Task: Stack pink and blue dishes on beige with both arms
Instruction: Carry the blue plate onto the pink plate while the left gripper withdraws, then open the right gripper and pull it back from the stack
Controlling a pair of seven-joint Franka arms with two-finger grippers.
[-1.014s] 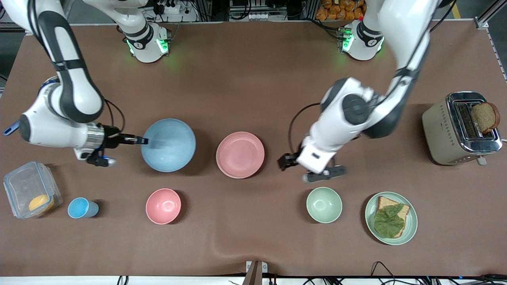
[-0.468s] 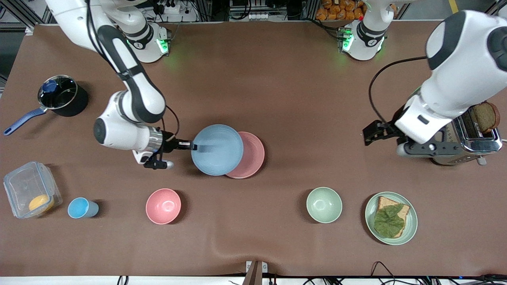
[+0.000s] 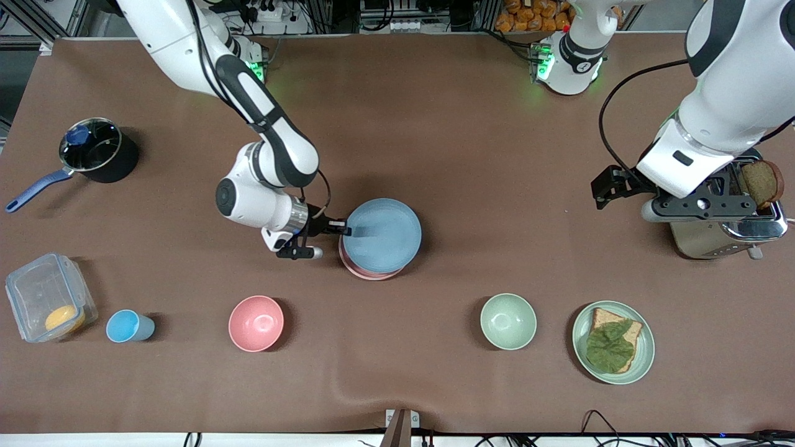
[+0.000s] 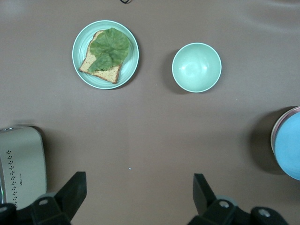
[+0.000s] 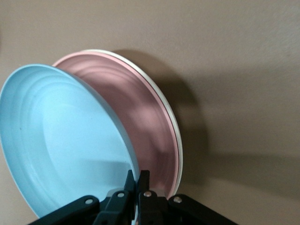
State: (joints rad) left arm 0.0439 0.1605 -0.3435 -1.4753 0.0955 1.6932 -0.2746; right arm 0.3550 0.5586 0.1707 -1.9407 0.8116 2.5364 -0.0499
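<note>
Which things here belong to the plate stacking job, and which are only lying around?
Job:
- blue plate, pinched at its rim by the right gripper, over the pink plate
- beige plate, under the pink
- left gripper, open, waiting by the toaster

Lying about:
- pink bowl
- green bowl
- sandwich plate
- blue cup
- pot
- container

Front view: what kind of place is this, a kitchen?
Probably a robot lab staged as a kitchen: two bench-mounted arms, cables and a power strip along the table's edge, plus a toaster, dishes and a saucepan.
</note>
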